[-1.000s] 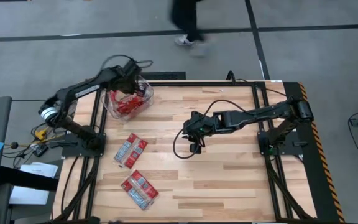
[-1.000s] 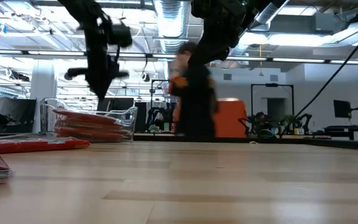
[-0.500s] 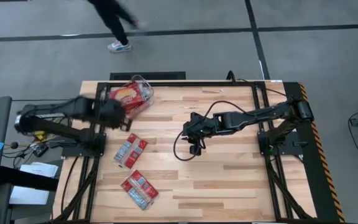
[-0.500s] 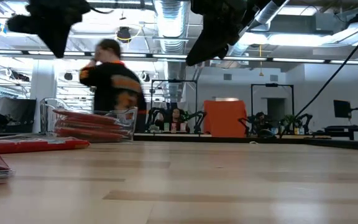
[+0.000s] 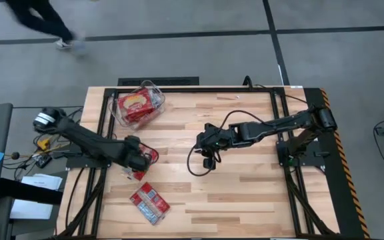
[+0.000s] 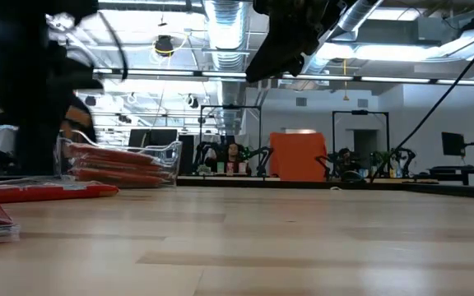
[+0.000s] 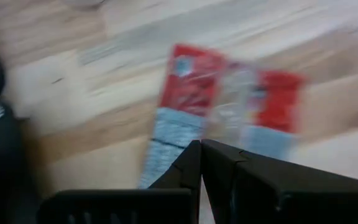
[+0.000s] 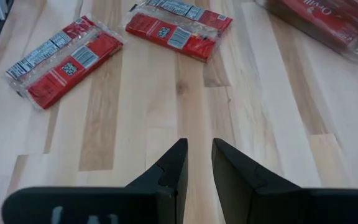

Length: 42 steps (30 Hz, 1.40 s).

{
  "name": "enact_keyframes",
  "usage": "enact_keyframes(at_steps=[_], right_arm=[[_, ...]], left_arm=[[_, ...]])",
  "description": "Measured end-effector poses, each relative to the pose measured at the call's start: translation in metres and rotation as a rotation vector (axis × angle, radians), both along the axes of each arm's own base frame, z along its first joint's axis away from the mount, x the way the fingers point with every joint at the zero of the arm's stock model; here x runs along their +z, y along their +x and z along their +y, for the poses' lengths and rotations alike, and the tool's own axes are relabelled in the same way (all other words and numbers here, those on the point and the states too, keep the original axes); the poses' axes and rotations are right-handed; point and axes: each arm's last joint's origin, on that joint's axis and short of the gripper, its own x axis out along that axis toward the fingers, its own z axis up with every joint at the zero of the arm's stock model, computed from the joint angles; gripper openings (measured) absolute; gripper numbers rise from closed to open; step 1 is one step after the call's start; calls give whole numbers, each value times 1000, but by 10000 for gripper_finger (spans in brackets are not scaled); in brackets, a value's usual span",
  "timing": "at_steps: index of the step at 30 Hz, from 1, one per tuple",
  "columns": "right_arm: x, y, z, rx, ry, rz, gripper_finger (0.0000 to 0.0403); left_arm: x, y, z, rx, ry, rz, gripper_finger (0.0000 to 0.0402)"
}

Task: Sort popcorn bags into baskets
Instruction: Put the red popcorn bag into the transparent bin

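We see the L gripper (image 5: pixel 137 157) low over the packet (image 5: pixel 141 162) lying near the table's (image 5: pixel 245 193) left edge, mid-depth. In its wrist view the fingers (image 7: pixel 197 163) are pressed together w/ nothing between them, and the packet (image 7: pixel 229 109) lies on the wood just ahead of the tips. We can't tell if they touch it.

The R gripper (image 5: pixel 209 159) hangs over bare wood near table centre, off the surface. Its fingers (image 8: pixel 173 163) stand a narrow gap apart w/ nothing in them.

A 2nd packet (image 5: pixel 150 203) lies nearer the front edge on the left, apart from the first. The R wrist view shows both packets (image 8: pixel 64 59) (image 8: pixel 179 28) flat on the wood, w/ white-grey panels facing up.

The clear bin (image 5: pixel 139 104) sits at the back-left corner w/ red packets stacked inside; the top one shows a tan oval. In the low view the bin (image 6: pixel 126 160) holds several flat red layers.

A person (image 5: pixel 42 23) is on the floor beyond the table, far left.
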Motion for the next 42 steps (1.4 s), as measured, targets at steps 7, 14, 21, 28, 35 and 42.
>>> enact_keyframes(at_steps=[7, 14, 21, 28, 35, 42], right_arm=[[-2, -3, 12, 20, 13, 27, 97], [-4, -6, 23, 39, 22, 52, 97], [-3, -6, 25, 46, 22, 46, 97], [-4, -6, 23, 59, 4, 48, 97], [-39, 11, 31, 66, 6, 124, 97], [-89, 24, 46, 77, 29, 243, 97]], left_arm=[[-53, 22, -10, -36, -63, 61, 0], [-54, 57, -15, -24, -3, -116, 0], [-45, 115, 6, -213, -26, -478, 0], [-27, 118, 24, -174, -33, -502, 0], [22, 87, 15, -192, -47, -447, 0], [37, 41, -12, -149, -64, -358, 39]])
